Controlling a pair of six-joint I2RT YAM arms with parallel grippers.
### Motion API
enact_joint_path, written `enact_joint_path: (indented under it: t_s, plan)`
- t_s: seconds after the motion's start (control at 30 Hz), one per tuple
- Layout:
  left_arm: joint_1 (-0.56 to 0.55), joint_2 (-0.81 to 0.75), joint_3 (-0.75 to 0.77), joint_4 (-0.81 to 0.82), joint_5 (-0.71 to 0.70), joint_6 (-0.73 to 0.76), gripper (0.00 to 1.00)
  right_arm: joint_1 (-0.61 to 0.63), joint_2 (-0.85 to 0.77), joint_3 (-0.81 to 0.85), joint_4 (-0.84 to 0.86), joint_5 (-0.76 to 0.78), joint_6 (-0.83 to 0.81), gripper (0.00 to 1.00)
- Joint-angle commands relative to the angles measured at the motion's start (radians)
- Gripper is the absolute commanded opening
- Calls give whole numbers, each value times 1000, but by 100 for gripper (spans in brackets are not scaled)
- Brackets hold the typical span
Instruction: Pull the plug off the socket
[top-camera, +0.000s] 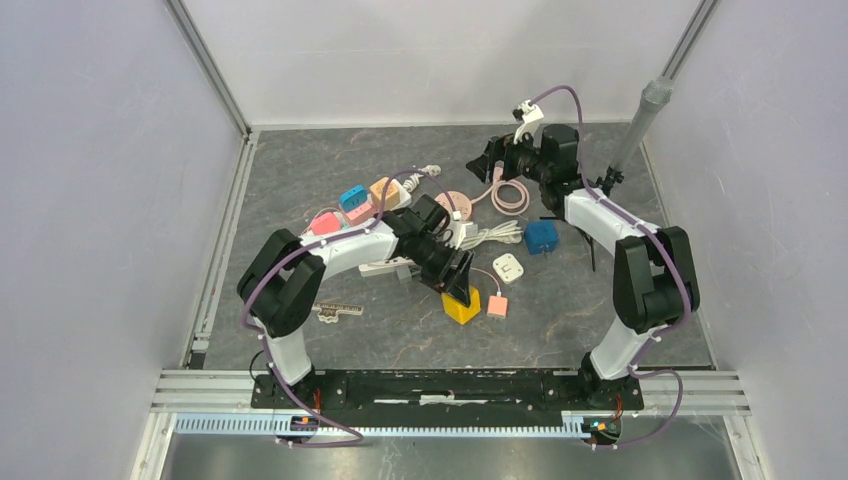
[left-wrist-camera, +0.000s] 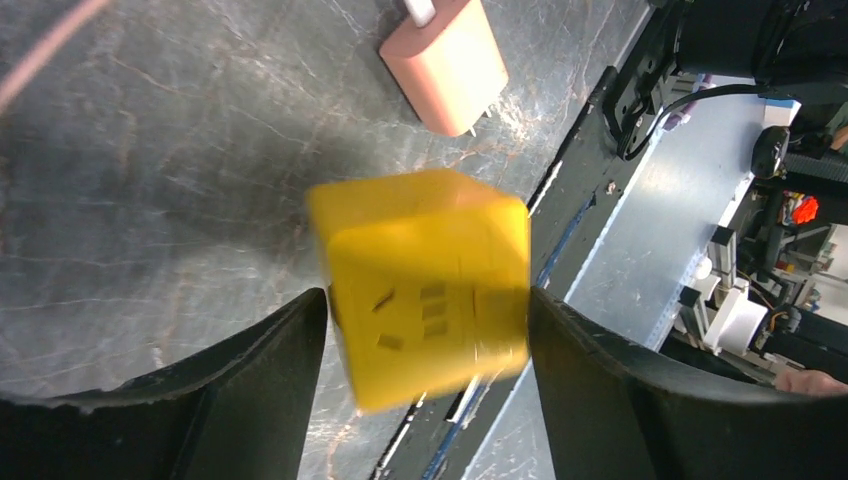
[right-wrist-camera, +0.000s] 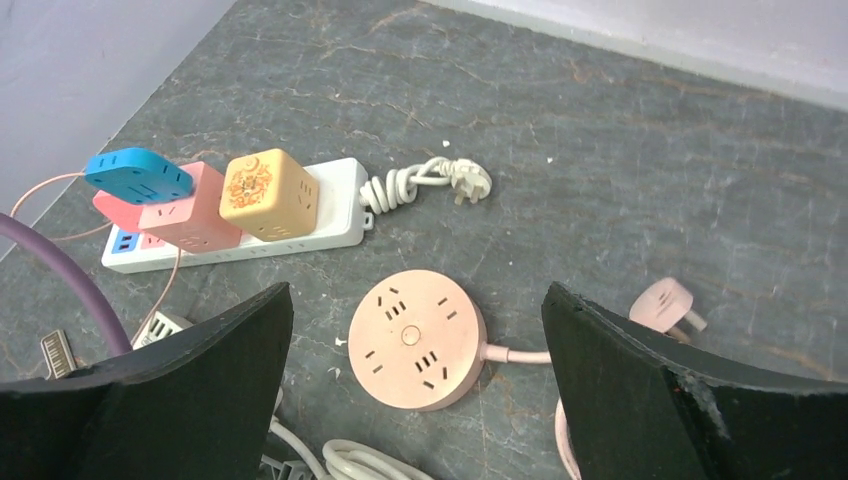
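A yellow cube socket (left-wrist-camera: 425, 285) sits between the fingers of my left gripper (left-wrist-camera: 428, 298). The cube is blurred while the table behind it is sharp, and the jaws stand wide apart at its sides. In the top view the left gripper (top-camera: 458, 280) is just above the cube (top-camera: 462, 307). A pink plug adapter (left-wrist-camera: 445, 65) lies free on the table beside it. My right gripper (right-wrist-camera: 418, 300) is open and empty, hovering over a round pink socket (right-wrist-camera: 417, 338). A white power strip (right-wrist-camera: 330, 215) carries a blue plug (right-wrist-camera: 138, 175), a pink cube (right-wrist-camera: 175, 215) and an orange cube (right-wrist-camera: 270, 193).
A blue cube (top-camera: 541, 237), a white square adapter (top-camera: 508, 267), a grey strip (top-camera: 385, 267) and a coiled pink cable (top-camera: 510, 195) lie mid-table. A white plug (right-wrist-camera: 468, 180) and a pink plug (right-wrist-camera: 665, 303) lie near the round socket. A grey post (top-camera: 640, 120) stands at the back right.
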Motion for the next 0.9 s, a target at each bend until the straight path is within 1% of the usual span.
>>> enact_joint_path:
  t_s: [0.0,0.1,0.2,0.3,0.37,0.43,0.53,0.67,0.87]
  plan:
    - [-35,-5,16,29,-45,-56,82,-1,-15,52,-55,-73,-92,98]
    - [-40,-5,-4,48,-72,-55,85,-1,-8,74,-117,-53,-129,98]
    - [-40,2,6,45,-92,-48,87,-1,-33,54,-133,-17,-117,98]
    - [-40,-16,35,17,-163,-21,88,1,-55,54,-173,29,-107,98]
    - [-40,-46,52,-4,-242,-3,89,3,-66,58,-202,78,-76,98]
    - [-38,-82,90,-47,-302,22,90,8,-78,58,-210,80,-42,98]
    - [-36,-169,89,-36,-403,23,93,36,-94,50,-219,114,-34,98]
    - [-25,-261,76,-16,-480,8,94,80,-111,24,-202,149,-5,97]
    - [23,-349,66,-6,-589,-16,94,128,-98,50,-231,184,-2,96]
